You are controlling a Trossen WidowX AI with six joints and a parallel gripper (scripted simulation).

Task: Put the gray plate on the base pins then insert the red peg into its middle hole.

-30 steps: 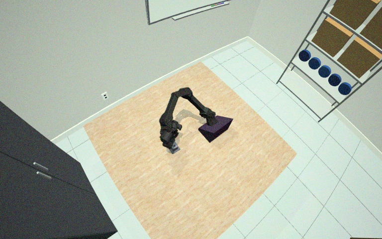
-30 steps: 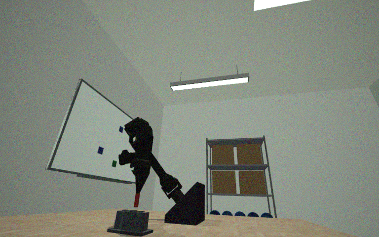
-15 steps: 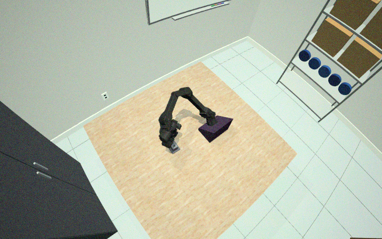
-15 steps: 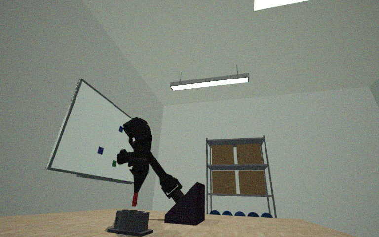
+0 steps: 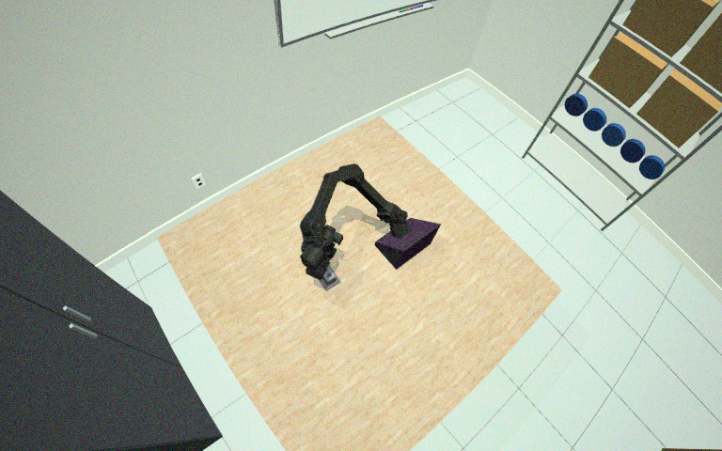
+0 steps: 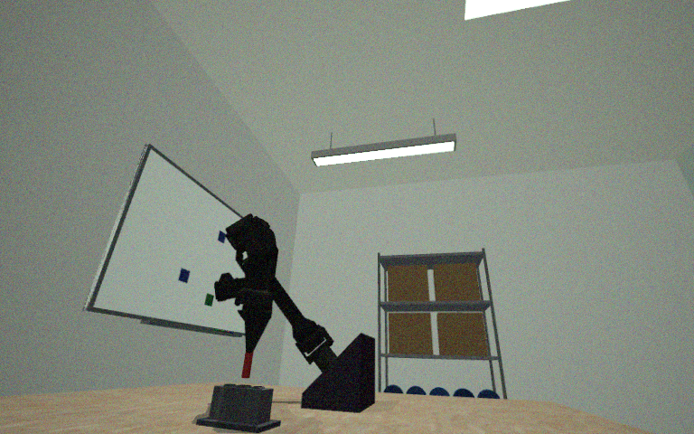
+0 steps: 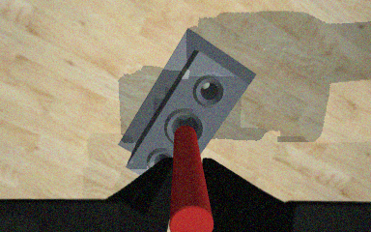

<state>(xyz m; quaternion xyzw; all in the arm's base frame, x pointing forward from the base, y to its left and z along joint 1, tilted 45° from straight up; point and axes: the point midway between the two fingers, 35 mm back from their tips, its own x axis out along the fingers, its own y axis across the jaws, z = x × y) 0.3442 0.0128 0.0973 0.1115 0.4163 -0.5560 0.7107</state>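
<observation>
My gripper [image 6: 248, 352] [image 7: 187, 167] is shut on the red peg [image 6: 246, 365] [image 7: 187, 169]. It holds the peg nearly upright, a little above the gray plate [image 6: 245, 401] [image 7: 169, 116]. The plate sits flat on the base [image 6: 232, 424] [image 7: 150, 101]. In the wrist view the peg's far tip overlaps the plate's middle hole. A pin shows inside one outer hole; the other outer hole is partly hidden by a finger. In the top view the arm partly covers the plate and base, and the peg is hidden.
The arm's dark purple mount [image 5: 407, 241] [image 6: 348, 383] stands on the wooden surface [image 5: 372, 345], to the right of the plate and base. A dark cabinet, a whiteboard and a shelf rack stand farther off.
</observation>
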